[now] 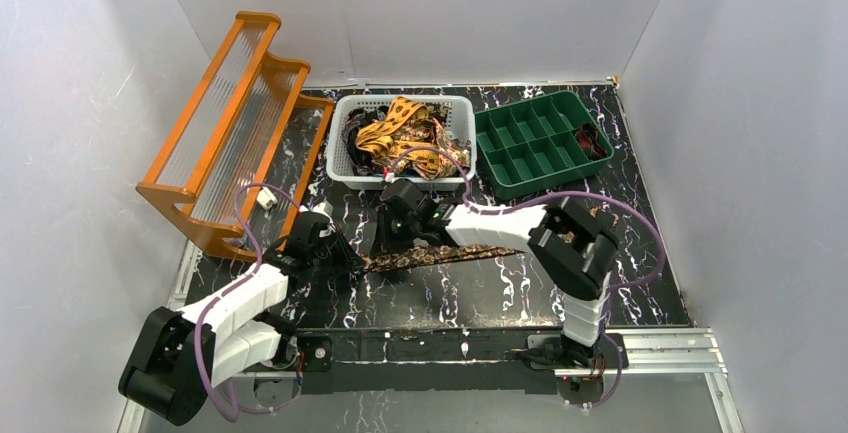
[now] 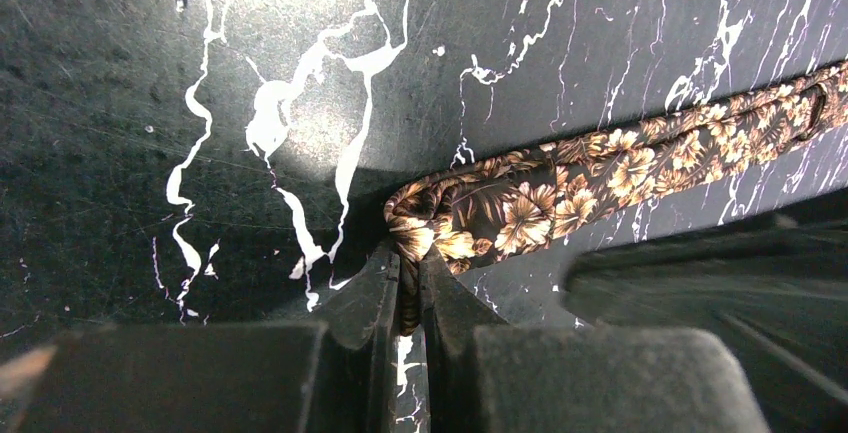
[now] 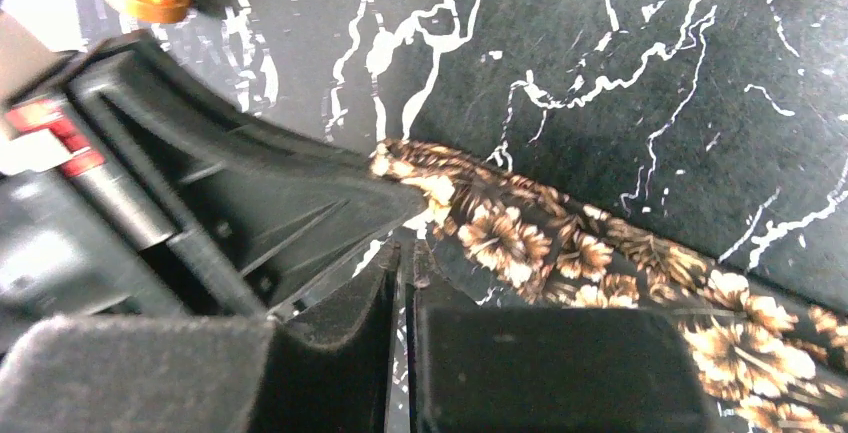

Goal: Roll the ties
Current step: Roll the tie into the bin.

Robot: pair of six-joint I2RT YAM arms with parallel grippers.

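An orange rack [image 1: 232,123] stands at ten o'clock on the table [image 1: 640,273]. Just right of it, at about eight o'clock from the table's centre, the left claw [image 2: 408,288] is closed tight on the tip of one tie [image 2: 600,168], and the fabric is pinched between its fingers. The tie, brown with tan flowers, is laid flat on the table and runs from that tip toward three o'clock. The right claw [image 3: 403,258] is held in the air above the same end, just beside the left claw. Its jaws are narrowed to a thin slit, and it cannot be told whether any fabric is caught in them. More ties [image 1: 400,123] are heaped in the white basket [image 1: 350,168] at twelve o'clock, and a green tray [image 1: 530,191] lies at one o'clock.

The step in hand is judged to be the start of the roll. The pinched tip is to be turned over onto the strip so that a small, tight core is formed. The edges are to be held in line; otherwise a cone is likely to result. The free length is to be left slack on the table, not dragged.
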